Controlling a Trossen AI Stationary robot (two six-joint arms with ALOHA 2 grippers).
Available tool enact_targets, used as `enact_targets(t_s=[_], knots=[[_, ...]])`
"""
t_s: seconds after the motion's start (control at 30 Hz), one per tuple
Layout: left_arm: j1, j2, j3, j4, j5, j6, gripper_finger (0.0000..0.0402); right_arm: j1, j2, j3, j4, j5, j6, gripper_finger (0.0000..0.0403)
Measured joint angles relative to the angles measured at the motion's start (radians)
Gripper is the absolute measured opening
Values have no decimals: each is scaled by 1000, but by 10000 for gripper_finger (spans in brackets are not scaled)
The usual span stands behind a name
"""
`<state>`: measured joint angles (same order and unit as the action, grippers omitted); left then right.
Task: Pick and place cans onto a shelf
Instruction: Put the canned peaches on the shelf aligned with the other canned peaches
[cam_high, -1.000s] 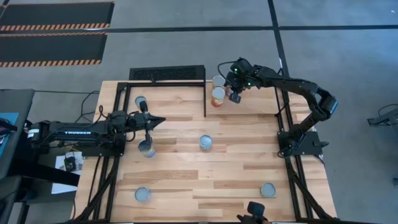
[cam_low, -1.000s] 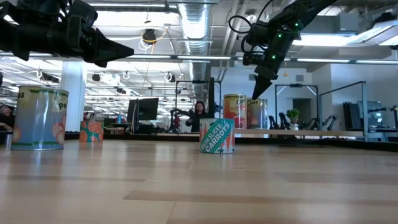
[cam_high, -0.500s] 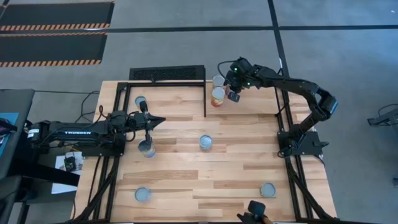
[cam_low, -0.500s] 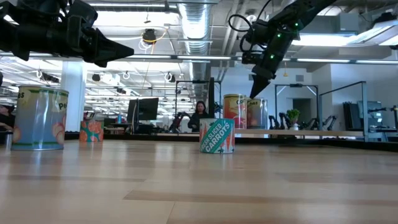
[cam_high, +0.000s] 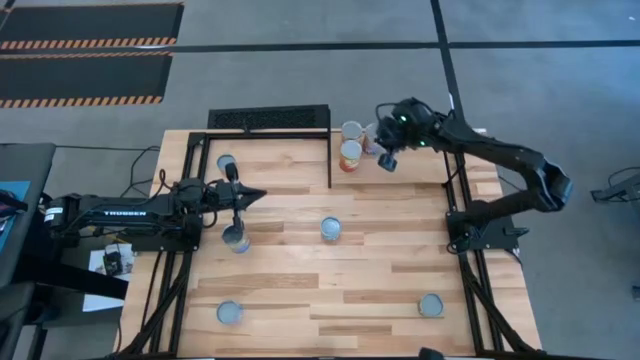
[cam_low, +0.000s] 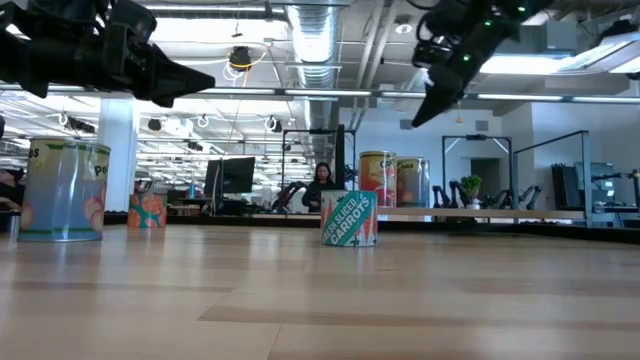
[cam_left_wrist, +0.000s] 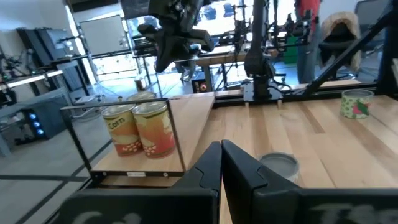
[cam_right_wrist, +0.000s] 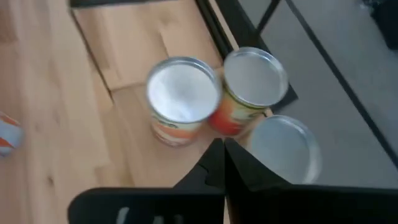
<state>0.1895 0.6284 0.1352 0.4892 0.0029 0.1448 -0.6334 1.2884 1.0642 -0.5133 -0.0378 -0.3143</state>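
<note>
Right gripper (cam_high: 386, 160) hangs above the far right part of the table (cam_high: 300, 290), fingers pressed together with nothing between them, just beside the three cans (cam_high: 350, 155) standing upright and close together on the shelf (cam_high: 400, 168) at the far edge. Left gripper (cam_high: 252, 196) waits clenched and empty over the left side, above a grey-blue can (cam_high: 237, 238). Carrots can (cam_low: 349, 218) sits mid-table; one can (cam_high: 226, 164) at the far left corner, two cans (cam_high: 229, 313) along the near edge

Robotics laboratory in an open industrial hall. Exposed ceiling ducts (cam_low: 310, 40), a monitor (cam_low: 237, 175) and further robot rigs (cam_left_wrist: 258, 43) stand beyond the wooden table (cam_high: 330, 290); hazard-striped mats (cam_high: 85, 50) lie on the concrete floor.
</note>
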Motion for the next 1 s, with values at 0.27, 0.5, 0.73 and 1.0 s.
enact_targets(t_s=[0.27,0.5,0.73,1.0], knots=[[-71,0,57,-56,5,2,0,96,-186,-328,353,-69,103,6],[-193,12,138,-205,-90,19,0,321,-272,-478,622,22,149,4],[-317,60,229,-363,-228,-18,0,472,-290,-546,740,114,126,8],[-384,102,377,-692,-301,-266,0,536,-287,-613,788,114,126,7]])
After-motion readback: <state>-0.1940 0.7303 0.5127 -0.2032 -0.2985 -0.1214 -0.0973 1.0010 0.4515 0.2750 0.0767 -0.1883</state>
